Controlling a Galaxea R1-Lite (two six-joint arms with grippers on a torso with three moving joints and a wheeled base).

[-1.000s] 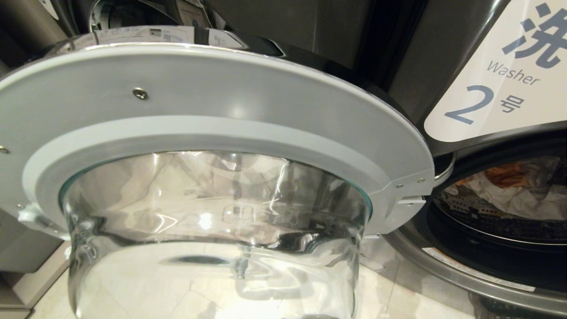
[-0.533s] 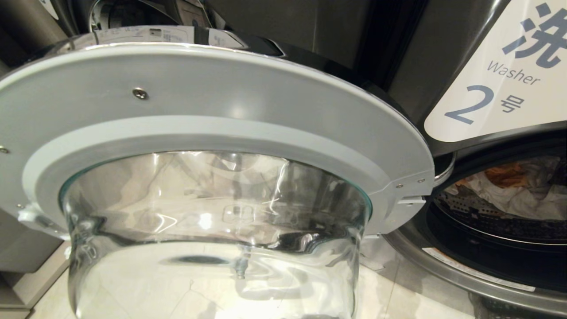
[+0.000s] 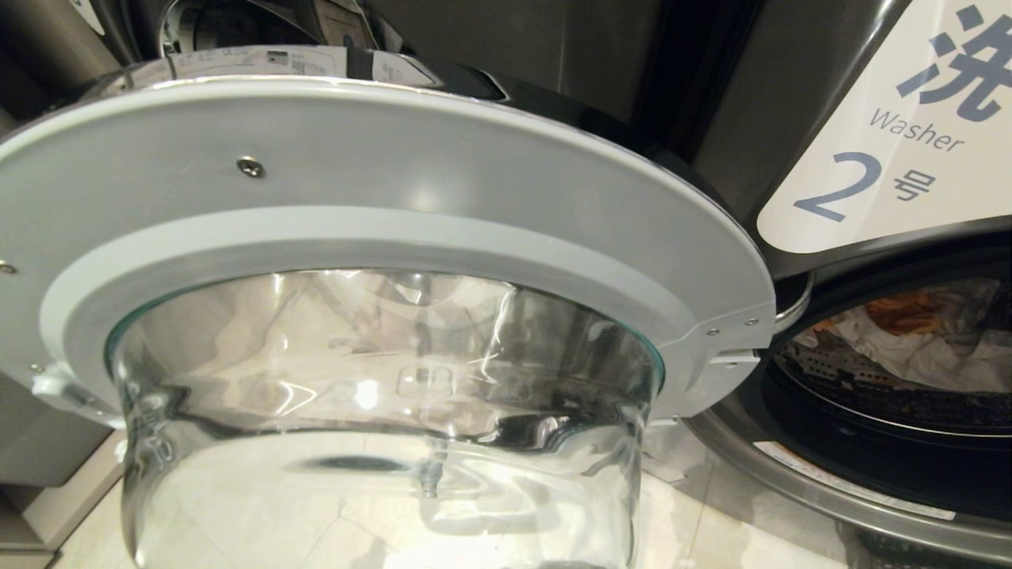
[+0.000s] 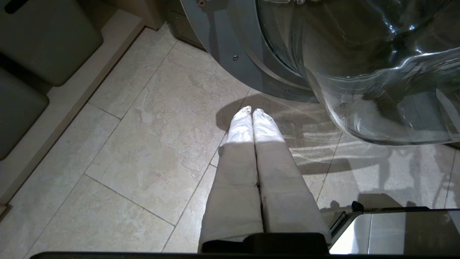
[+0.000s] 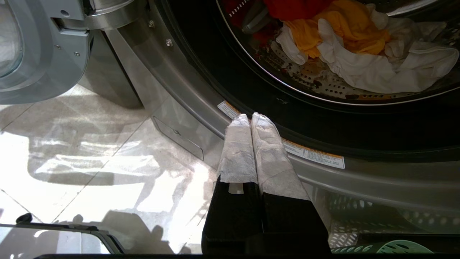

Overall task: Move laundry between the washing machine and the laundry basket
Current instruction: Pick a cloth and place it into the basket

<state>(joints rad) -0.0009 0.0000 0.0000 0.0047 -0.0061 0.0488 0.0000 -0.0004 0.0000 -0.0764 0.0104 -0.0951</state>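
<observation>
Glass, thick and bowl-shaped, bulges from the open door [image 3: 379,237] of the washing machine [image 3: 791,118]; crumpled laundry [image 3: 909,340] lies in its drum. Left gripper [image 4: 251,111], cloth-wrapped fingers pressed together and empty, hangs over tiled floor [image 4: 143,144]. Right gripper [image 5: 251,117], likewise closed and empty, points at the chrome rim, above the perforated green laundry basket [image 5: 395,247].

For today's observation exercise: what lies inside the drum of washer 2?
Inside the washing machine drum lies a heap of laundry: white cloth, an orange garment and a red one. Whatever is beneath the heap is hidden.
</observation>
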